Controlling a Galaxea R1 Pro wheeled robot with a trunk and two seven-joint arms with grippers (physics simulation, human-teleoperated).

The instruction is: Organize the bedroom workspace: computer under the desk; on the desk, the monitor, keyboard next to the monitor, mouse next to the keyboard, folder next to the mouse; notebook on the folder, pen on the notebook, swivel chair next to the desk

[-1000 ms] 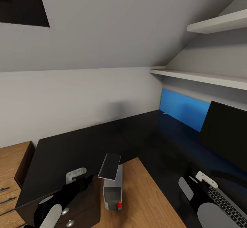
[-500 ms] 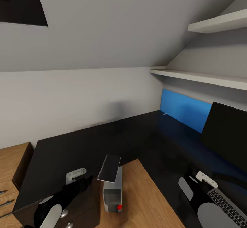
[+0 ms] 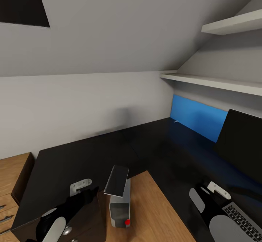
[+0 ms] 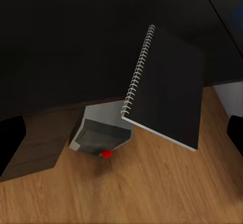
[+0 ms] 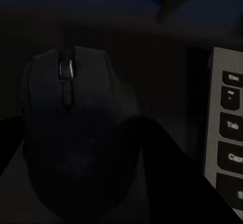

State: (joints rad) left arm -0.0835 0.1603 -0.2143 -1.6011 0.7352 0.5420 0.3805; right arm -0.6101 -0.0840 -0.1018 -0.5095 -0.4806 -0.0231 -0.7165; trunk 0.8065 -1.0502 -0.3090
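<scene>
The mouse (image 5: 76, 138) sits right at the right end effector (image 3: 209, 198), with the keyboard (image 3: 243, 220) just beside it on the surface (image 3: 109, 154); whether this end effector is spread or pinching, I cannot tell.

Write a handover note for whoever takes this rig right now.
Left gripper: open, empty, above the floor by the computer.
Right gripper: close over the mouse; grip cannot be told.
Notebook lies on the desk's edge, sticking out over the computer, in the nook of the desk.
Done: monitor and keyboard on desk, mouse beside keyboard.
Left: folder, notebook and pen stack, chair.
</scene>
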